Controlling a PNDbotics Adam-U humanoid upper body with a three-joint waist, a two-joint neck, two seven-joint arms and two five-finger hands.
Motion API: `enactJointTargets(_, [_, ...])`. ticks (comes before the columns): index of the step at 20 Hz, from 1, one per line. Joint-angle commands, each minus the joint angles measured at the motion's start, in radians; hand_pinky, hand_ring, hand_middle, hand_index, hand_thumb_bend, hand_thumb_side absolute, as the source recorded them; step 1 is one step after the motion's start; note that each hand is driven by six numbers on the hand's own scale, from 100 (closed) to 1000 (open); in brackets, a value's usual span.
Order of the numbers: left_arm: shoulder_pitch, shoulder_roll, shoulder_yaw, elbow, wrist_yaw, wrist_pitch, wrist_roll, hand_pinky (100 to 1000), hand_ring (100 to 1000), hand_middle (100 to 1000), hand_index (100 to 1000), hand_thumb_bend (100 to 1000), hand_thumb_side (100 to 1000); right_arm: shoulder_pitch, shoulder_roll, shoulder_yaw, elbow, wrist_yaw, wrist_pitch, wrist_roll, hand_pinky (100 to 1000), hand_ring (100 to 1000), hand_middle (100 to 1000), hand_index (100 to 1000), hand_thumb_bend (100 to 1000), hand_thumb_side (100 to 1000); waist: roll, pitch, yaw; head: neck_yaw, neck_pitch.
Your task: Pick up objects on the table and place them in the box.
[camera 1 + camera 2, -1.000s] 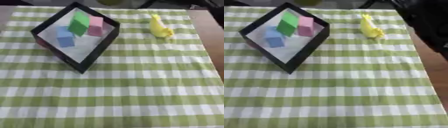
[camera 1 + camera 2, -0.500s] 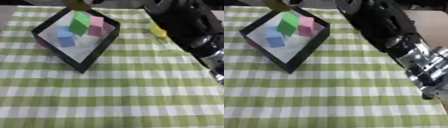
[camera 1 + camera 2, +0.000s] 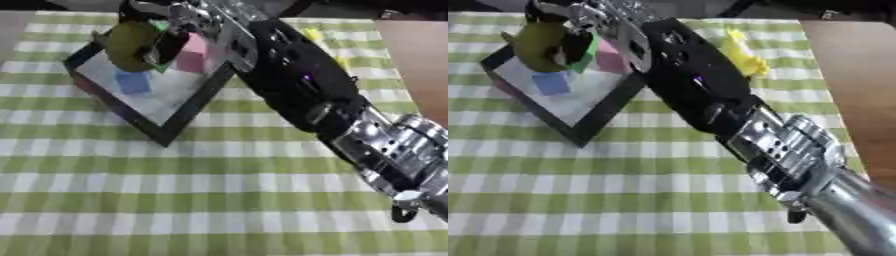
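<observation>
The robot's right hand [image 3: 592, 25] curled its fingers around an olive-green rounded object [image 3: 539, 46] above the black box [image 3: 188, 107], the object's long axis running roughly level over the box's far side.

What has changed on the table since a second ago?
The right arm has swung in from the right, and the right hand now holds an olive-green rounded object over the black box, fingers curled round it. The blue block, pink block and green block stayed in the box, and the yellow object stayed on the checked cloth.
</observation>
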Motion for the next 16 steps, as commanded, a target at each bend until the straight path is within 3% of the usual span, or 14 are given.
enactJointTargets(1, [-0.017,0.034,0.012,-0.023,-0.005,0.003,0.001,854,656,745,845,449,430,-0.015,0.001,-0.010,0.012,0.020,-0.026,0.012,788,710,607,759,287,133,-0.001,-0.016,0.003,-0.002,-0.003])
enactJointTargets(4, [-0.015,0.032,0.013,-0.023,-0.005,0.004,0.001,854,656,745,846,450,431,-0.012,0.000,-0.013,0.022,0.029,-0.057,0.027,827,789,708,836,397,138,-0.001,-0.015,0.002,-0.001,-0.003])
enactJointTargets(6, [-0.013,0.031,0.014,-0.022,-0.004,0.005,0.002,854,656,745,846,450,430,-0.013,-0.004,-0.018,0.023,0.034,-0.076,0.034,857,838,774,880,431,293,-0.001,-0.015,0.001,0.000,-0.003])
enactJointTargets(10, [-0.011,0.030,0.016,-0.022,-0.003,0.005,0.006,854,656,745,847,449,434,-0.023,-0.017,-0.032,0.017,0.034,-0.088,0.025,879,873,823,908,439,465,-0.002,-0.016,-0.001,0.004,-0.003])
enactJointTargets(16, [-0.006,0.034,0.018,-0.019,-0.003,0.007,0.011,855,656,744,847,451,427,-0.052,-0.055,-0.058,-0.010,0.004,-0.065,0.005,884,878,839,912,431,424,0.001,-0.020,-0.007,0.009,-0.003])
